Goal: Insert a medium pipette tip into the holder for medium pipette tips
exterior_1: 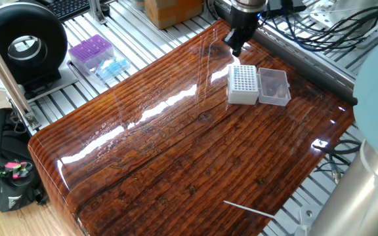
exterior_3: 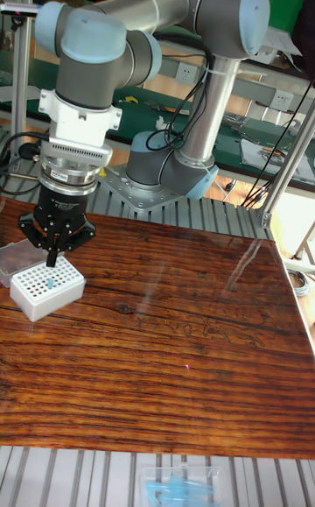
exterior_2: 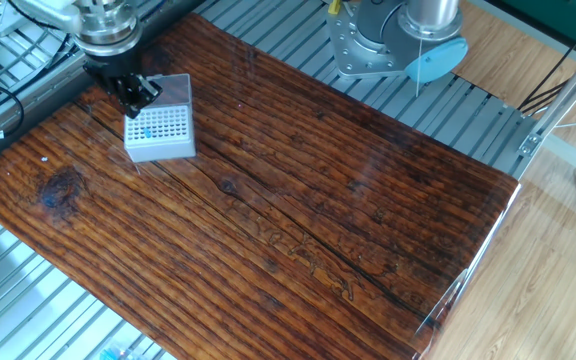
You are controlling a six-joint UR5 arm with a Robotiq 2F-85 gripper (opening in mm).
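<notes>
The holder for medium pipette tips (exterior_1: pixel 243 84) (exterior_2: pixel 158 132) (exterior_3: pixel 45 288) is a small white box with a grid of holes, standing at the far side of the wooden table, its clear lid (exterior_1: pixel 273 86) lying open beside it. A bluish medium pipette tip (exterior_2: pixel 148 130) (exterior_3: pixel 50 283) stands upright in one hole near the holder's edge. My gripper (exterior_1: pixel 236 46) (exterior_2: pixel 134 95) (exterior_3: pixel 52 255) hangs just above that spot, apart from the tip. Its fingers are closed and hold nothing.
A purple tip box (exterior_1: pixel 90 51) and a light-blue pack (exterior_1: pixel 112 67) lie on the slatted frame left of the table. Behind the holder run cables (exterior_1: pixel 320 29). A thin white cable-tie end sticks out from the arm over the table's near edge. The arm's base (exterior_2: pixel 398 40) stands beside the table.
</notes>
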